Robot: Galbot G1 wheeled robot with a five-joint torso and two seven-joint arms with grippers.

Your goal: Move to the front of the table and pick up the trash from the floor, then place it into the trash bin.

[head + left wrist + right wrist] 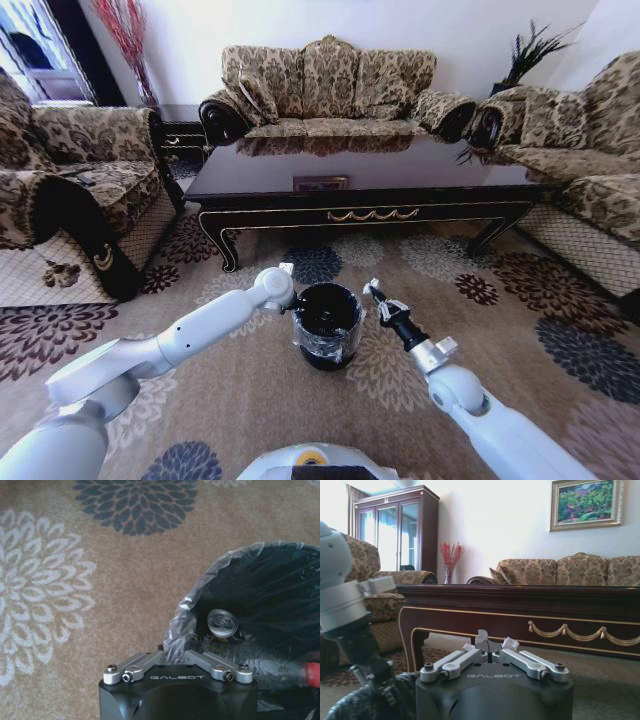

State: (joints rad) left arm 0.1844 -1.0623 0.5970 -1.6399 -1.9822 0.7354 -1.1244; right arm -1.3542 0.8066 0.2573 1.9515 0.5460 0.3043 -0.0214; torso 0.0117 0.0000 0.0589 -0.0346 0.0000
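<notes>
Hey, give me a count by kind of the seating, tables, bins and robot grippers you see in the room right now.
Sofas: 3, back, left, right
Coffee table: 1
Trash bin: 1
Grippers: 2, left gripper, right gripper
Total: 7

My left hand sits at the left rim of the trash bin, my right hand just beside its right rim. The floor around it lies open. The table blocks the far side, with sofas on both flanks.
</notes>
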